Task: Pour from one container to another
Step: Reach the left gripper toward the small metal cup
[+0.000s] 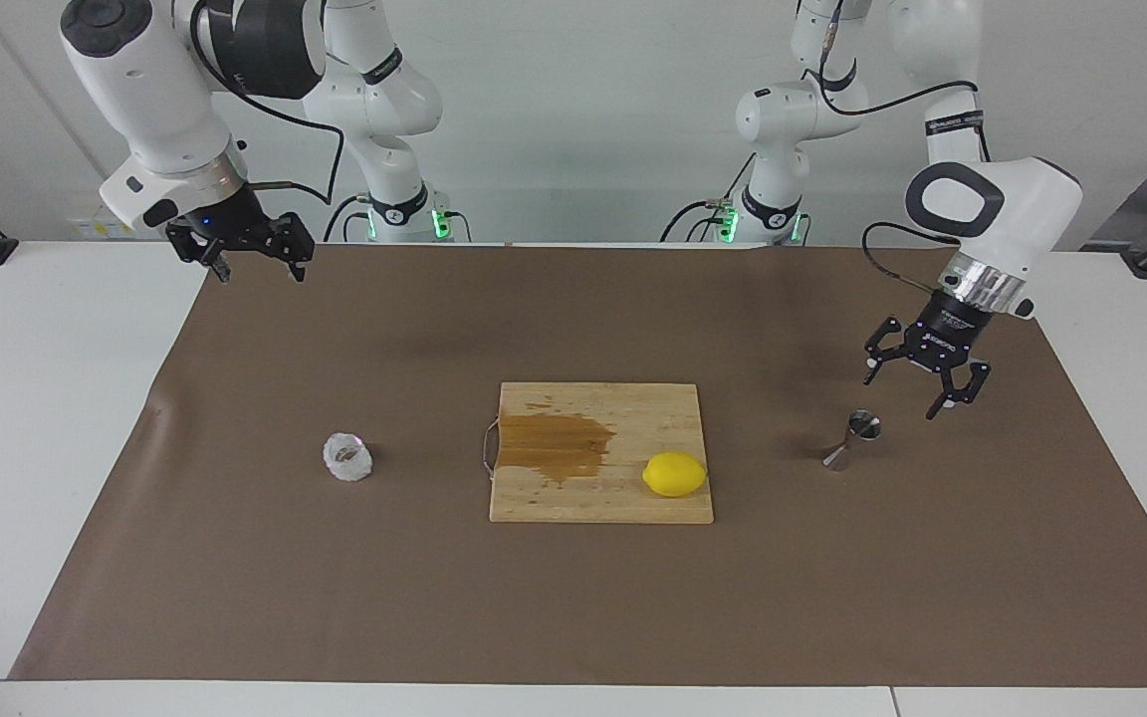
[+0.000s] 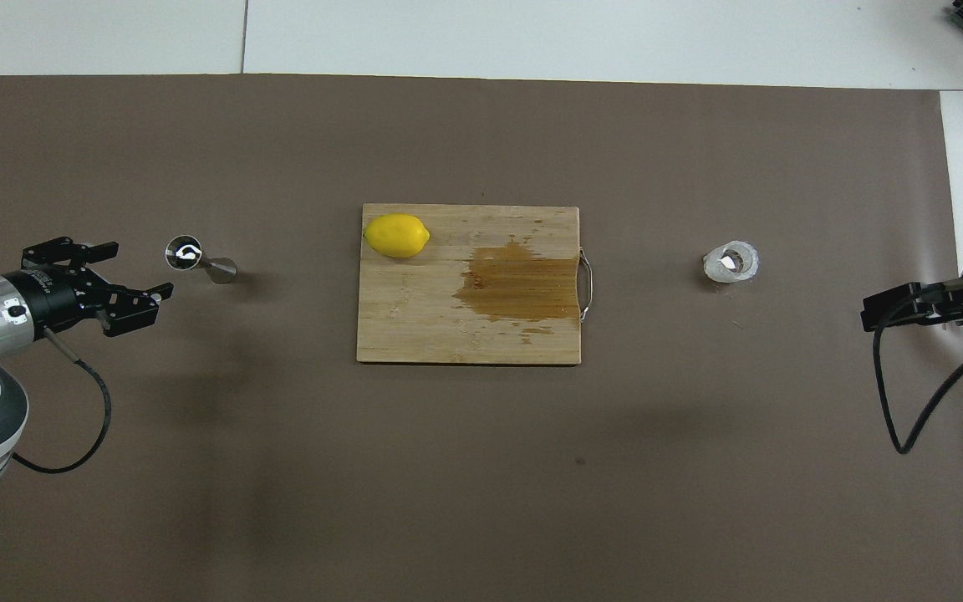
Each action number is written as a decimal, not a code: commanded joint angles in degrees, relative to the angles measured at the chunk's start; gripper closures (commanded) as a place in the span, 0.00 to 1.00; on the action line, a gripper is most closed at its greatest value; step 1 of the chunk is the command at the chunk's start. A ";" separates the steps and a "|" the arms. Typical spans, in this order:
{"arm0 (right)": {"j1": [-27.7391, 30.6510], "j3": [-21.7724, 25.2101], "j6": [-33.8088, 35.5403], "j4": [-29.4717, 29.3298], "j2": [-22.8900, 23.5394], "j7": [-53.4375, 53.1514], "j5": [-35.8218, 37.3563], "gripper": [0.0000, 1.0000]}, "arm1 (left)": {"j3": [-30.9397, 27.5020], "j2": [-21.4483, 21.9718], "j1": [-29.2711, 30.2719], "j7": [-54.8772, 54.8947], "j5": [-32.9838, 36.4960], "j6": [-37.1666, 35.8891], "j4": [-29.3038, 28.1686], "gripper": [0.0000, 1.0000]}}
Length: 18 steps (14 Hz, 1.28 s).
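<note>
Your right gripper [image 1: 253, 267] waits, fingers spread and empty, over the brown mat's [image 1: 573, 597] right edge. The small whitish crinkled cup [image 1: 347, 457] sits on the mat – well apart from it. The small steel hourglass jigger [image 1: 853, 439] stands upright at the left arm's end; your left gripper [image 1: 922, 390] hovers just beside it, fingers released – not touching.

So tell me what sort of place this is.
Probably a robotics lab staged as a kitchen or bar counter: two robot arms at a paper-covered table, with a cutting board, lemon and jigger.
</note>
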<state>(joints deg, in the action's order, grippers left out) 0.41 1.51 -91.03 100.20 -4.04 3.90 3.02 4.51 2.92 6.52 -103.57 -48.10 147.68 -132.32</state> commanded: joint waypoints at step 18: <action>0.65 -0.46 -0.02 -0.01 -0.53 -0.65 0.49 0.00 | -0.29 -2.57 -12.32 -2.78 -22.21 22.47 -4.71 0.00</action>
<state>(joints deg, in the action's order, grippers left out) 0.41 1.51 -91.03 100.20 -4.04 3.90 3.02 4.83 1.32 -4.59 -105.96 -68.52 168.61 -138.03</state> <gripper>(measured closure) 0.000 0.000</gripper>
